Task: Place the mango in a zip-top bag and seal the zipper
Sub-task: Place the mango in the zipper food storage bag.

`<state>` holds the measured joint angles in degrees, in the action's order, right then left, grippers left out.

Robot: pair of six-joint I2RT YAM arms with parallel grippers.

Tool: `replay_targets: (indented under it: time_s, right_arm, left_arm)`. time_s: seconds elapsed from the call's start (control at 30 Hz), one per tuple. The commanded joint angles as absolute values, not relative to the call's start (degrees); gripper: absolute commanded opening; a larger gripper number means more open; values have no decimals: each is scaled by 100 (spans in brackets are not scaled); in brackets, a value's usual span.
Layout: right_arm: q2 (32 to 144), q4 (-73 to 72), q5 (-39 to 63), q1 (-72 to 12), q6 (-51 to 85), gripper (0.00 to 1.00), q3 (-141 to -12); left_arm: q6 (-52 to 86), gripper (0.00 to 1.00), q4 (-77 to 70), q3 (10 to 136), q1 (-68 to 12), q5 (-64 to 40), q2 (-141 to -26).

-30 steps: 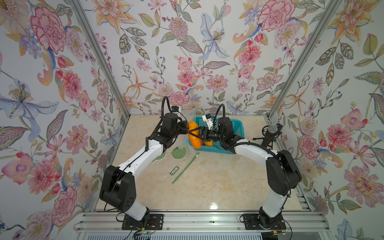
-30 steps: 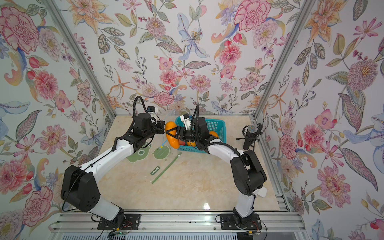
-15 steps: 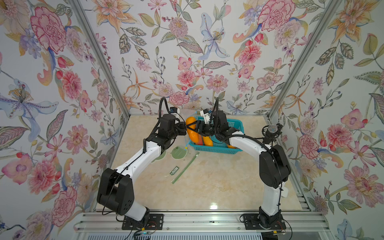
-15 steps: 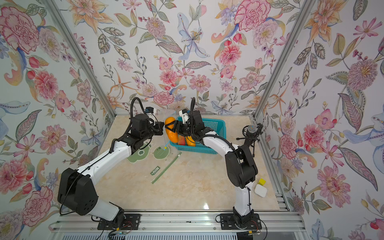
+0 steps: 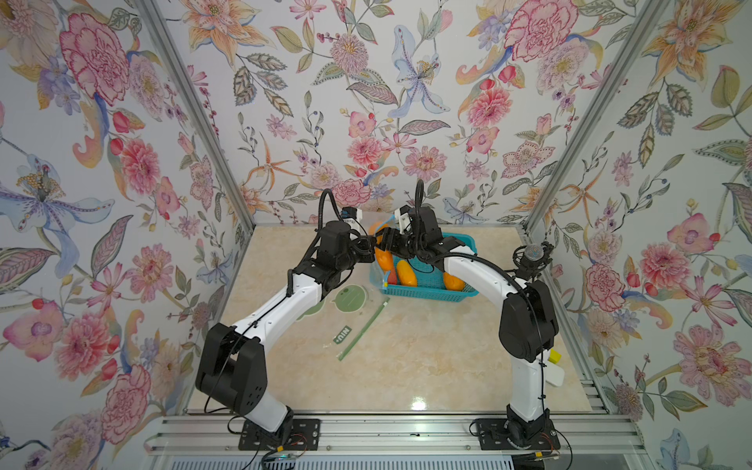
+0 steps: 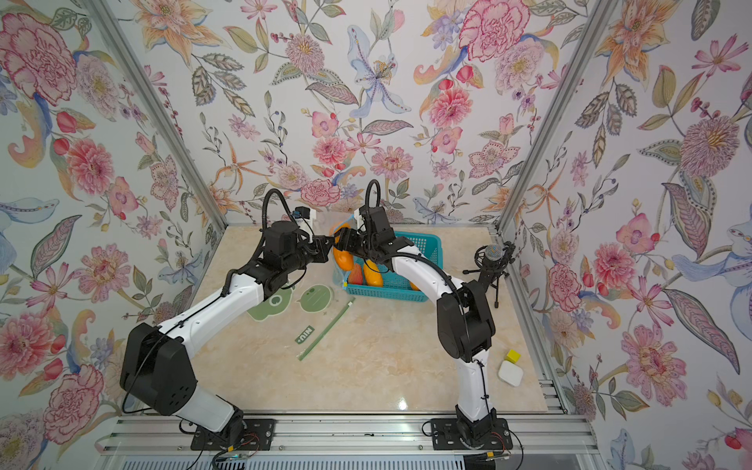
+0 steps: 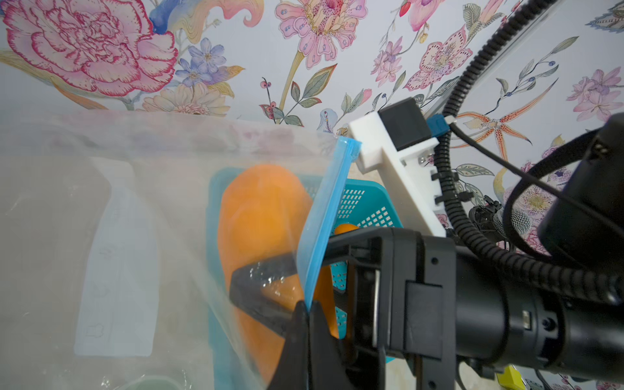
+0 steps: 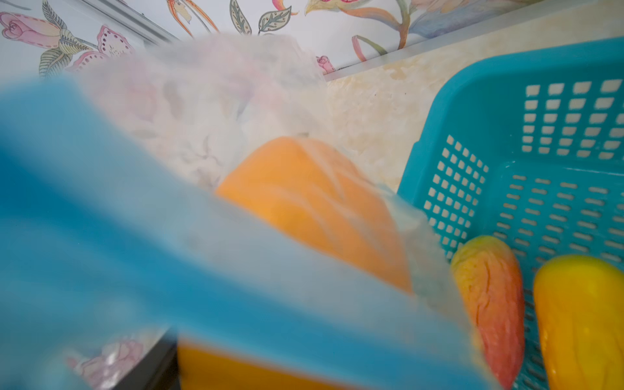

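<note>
1. A marble-patterned table [image 5: 407, 358] fills the floor of a floral-walled cell.
2. A blue basket [image 5: 427, 294] stands on the table's far side, with other mangoes [image 8: 486, 287] lying in it.
3. The clear zip-top bag [image 7: 135, 202] hangs raised just beside the basket, its mouth parted.
4. The orange mango [image 7: 260, 219] sits partly inside the bag's mouth.
5. The right pincer [image 5: 384, 242] grips that mango, while the left pincer [image 7: 309, 312] is clamped tight on the bag's blue zipper strip [image 7: 332, 202].

Left of basket [image 5: 427, 294]: mango [image 5: 383, 257] in bag [image 7: 135, 202]; in basket: more mangoes [image 5: 406, 273]; right of basket: microphone [image 5: 531, 254].
</note>
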<state>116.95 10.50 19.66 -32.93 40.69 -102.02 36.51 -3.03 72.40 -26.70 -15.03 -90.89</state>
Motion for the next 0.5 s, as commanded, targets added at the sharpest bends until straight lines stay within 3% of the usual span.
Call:
replay_targets:
  time_s: [0.0, 0.23, 0.47]
  right_arm:
    - [11966, 1081, 1730, -3305, 4097, 70, -10690]
    - [11778, 1093, 1734, -3288, 3863, 100, -10405]
    - [11179, 1099, 1740, -3176, 3672, 99, -9758]
  left_arm:
    - [3865, 0, -356, 7385, -2742, -1662, -9212]
    - [3803, 0, -240, 7476, -2603, -1393, -9201]
    - [3823, 0, -205, 7590, -2480, -1298, -9273]
